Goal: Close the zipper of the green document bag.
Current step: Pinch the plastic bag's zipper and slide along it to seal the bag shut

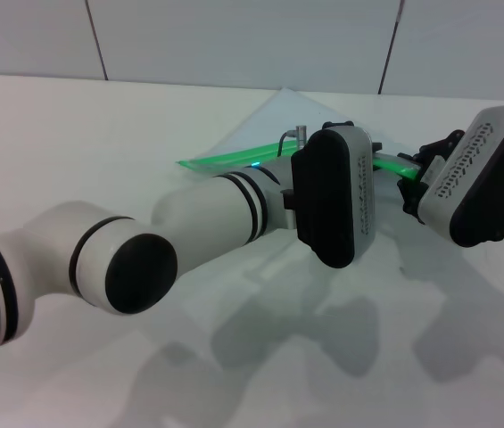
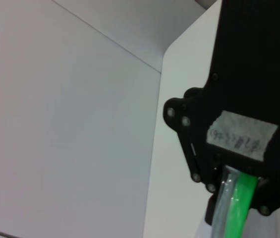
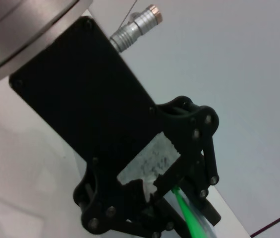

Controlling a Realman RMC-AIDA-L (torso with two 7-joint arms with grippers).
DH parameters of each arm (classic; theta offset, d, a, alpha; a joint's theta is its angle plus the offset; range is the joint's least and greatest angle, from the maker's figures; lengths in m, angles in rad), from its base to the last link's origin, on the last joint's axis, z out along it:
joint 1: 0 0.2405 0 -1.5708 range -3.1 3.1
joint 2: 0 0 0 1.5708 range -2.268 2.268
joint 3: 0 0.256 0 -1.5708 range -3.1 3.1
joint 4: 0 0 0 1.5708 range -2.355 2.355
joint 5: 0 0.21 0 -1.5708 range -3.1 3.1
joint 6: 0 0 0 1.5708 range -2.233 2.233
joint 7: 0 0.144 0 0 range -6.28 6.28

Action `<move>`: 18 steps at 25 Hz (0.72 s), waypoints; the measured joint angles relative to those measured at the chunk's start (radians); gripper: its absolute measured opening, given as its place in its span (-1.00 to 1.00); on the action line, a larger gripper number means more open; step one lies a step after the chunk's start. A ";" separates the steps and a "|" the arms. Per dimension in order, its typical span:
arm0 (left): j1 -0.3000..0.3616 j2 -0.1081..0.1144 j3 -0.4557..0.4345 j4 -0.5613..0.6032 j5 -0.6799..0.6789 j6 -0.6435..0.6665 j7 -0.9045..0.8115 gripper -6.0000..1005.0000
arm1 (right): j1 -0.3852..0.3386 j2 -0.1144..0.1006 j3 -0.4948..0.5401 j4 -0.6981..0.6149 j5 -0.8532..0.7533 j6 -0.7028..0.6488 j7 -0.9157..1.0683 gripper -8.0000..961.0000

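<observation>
Zipper, thin bright green plastic strip (image 1: pixel 225 160) | both grippers' fingers clamp it: left (image 3: pixel 172 191), right (image 2: pixel 239 186) | slider unseen, closure progress unclear

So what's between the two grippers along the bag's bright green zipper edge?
Head view: left arm's black wrist housing hides most; only a short bare bit of bright green zipper strip shows beside the right gripper.

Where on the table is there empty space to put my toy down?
Bare table lies far left of the green document bag, and in front of both arms. It is crowded where the left gripper and right gripper meet the zipper.
</observation>
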 joint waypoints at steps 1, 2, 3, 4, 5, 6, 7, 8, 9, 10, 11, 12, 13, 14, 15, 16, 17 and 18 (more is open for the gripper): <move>0.000 0.000 0.003 0.001 -0.003 0.000 0.000 -0.63 | 0.000 0.000 0.000 0.000 0.000 0.000 0.000 -0.87; -0.001 0.000 0.006 0.002 -0.004 0.001 0.000 -0.64 | 0.000 0.000 0.000 0.000 0.000 0.000 0.000 -0.87; -0.001 0.000 0.007 0.002 -0.005 0.001 0.000 -0.65 | 0.000 0.000 0.000 0.001 0.000 0.000 0.000 -0.87; -0.001 -0.001 0.007 0.003 -0.005 0.001 0.000 -0.66 | 0.000 0.000 0.000 0.001 0.001 0.000 0.000 -0.87; -0.001 -0.001 0.007 0.004 -0.005 0.001 0.000 -0.67 | 0.000 0.000 0.000 0.001 0.001 0.000 0.000 -0.87; -0.001 -0.001 0.007 0.004 -0.005 0.002 0.000 -0.68 | 0.000 0.000 0.000 0.001 0.001 0.001 0.000 -0.87; -0.001 -0.001 0.008 0.004 -0.006 0.002 0.000 -0.69 | 0.000 0.000 0.000 0.001 0.001 0.001 0.000 -0.87; -0.001 -0.001 0.008 0.004 -0.006 0.002 0.000 -0.70 | 0.000 0.000 0.000 0.001 0.001 0.001 0.000 -0.87; -0.001 -0.001 0.008 0.005 -0.006 0.002 0.000 -0.71 | 0.000 0.000 0.000 0.001 0.001 0.001 0.000 -0.87; -0.001 -0.001 0.008 0.005 -0.006 0.003 0.000 -0.71 | 0.000 0.000 0.000 0.001 0.001 0.001 0.000 -0.87; -0.001 -0.001 0.008 0.006 -0.006 0.004 0.000 -0.72 | 0.000 0.000 0.000 0.002 0.001 0.002 0.000 -0.87; -0.001 -0.001 0.008 0.010 -0.006 0.009 0.000 -0.73 | 0.000 0.000 0.000 0.003 0.002 0.004 0.000 -0.87; -0.001 -0.001 0.009 0.013 -0.006 0.015 0.000 -0.73 | 0.000 0.000 0.000 0.003 0.002 0.006 0.000 -0.87; 0.000 -0.002 0.012 0.017 -0.006 0.023 0.000 -0.74 | 0.000 0.000 0.000 0.003 0.002 0.008 0.000 -0.87; 0.001 -0.002 0.014 0.019 -0.007 0.029 -0.001 -0.74 | 0.000 0.000 -0.001 0.004 0.002 0.009 0.000 -0.87; 0.002 -0.003 0.016 0.021 -0.007 0.035 -0.003 -0.74 | 0.000 0.000 -0.001 0.004 0.002 0.010 0.000 -0.87; 0.004 -0.003 0.018 0.023 -0.007 0.040 -0.006 -0.74 | 0.000 0.000 -0.001 0.004 0.002 0.011 0.000 -0.87; 0.007 -0.003 0.020 0.026 -0.008 0.046 -0.008 -0.74 | -0.001 0.000 -0.001 0.004 0.002 0.011 0.000 -0.86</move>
